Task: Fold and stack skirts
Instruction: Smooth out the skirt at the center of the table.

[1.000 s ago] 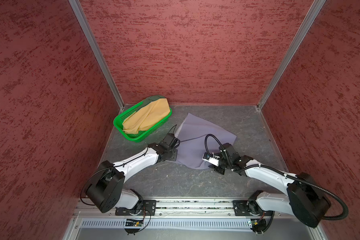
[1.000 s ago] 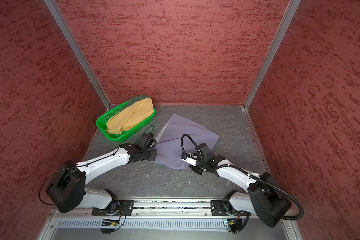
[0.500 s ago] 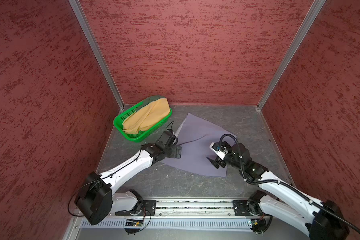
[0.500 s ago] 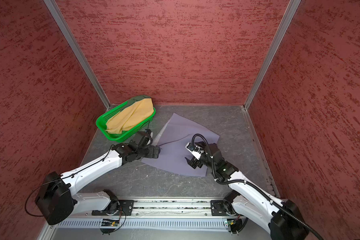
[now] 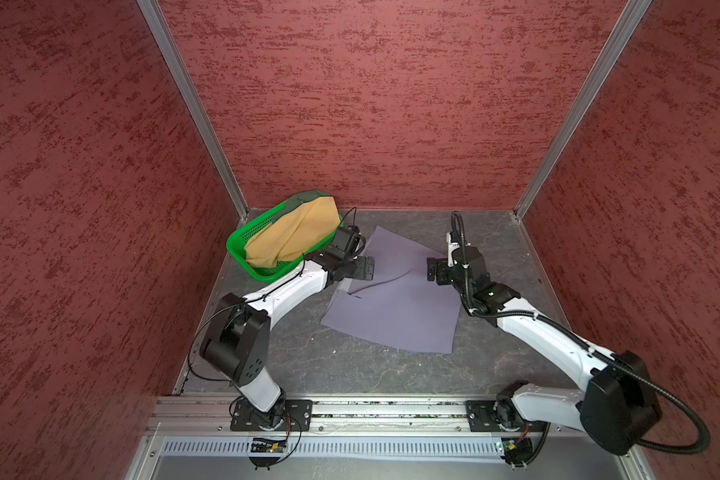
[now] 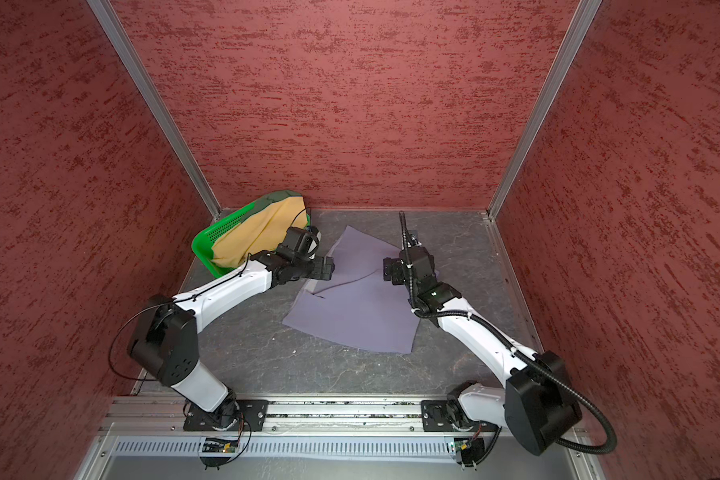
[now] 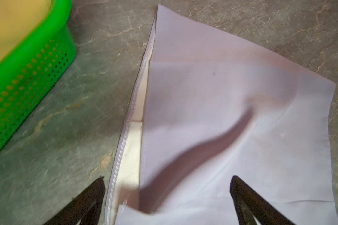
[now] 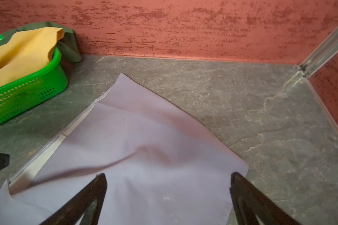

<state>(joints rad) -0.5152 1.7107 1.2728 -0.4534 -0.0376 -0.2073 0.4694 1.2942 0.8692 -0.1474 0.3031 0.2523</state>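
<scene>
The lavender-grey skirt (image 5: 395,307) (image 6: 358,311) lies spread on the stone-patterned table, with a raised crease running across its middle. My left gripper (image 5: 364,268) (image 6: 327,268) hovers open over the skirt's left edge, where the pale inner hem shows (image 7: 133,148). My right gripper (image 5: 431,270) (image 6: 387,270) hovers open over its right side. In the wrist views the left gripper (image 7: 167,179) and right gripper (image 8: 168,176) hold nothing, only skirt (image 7: 222,97) (image 8: 144,152) below. The mustard-yellow skirt (image 5: 292,237) (image 8: 21,54) lies on the dark green skirt (image 5: 308,197) (image 8: 68,42).
Both of those skirts sit in a bright green perforated basket (image 5: 242,249) (image 6: 202,249) (image 7: 37,64) at the far left corner, close behind my left wrist. Red textured walls close in three sides. The arm bases sit on a rail along the front edge.
Both grippers opened and let go of the lavender-grey skirt, then rose and moved toward the far wall. The skirt now lies spread further toward the front.
</scene>
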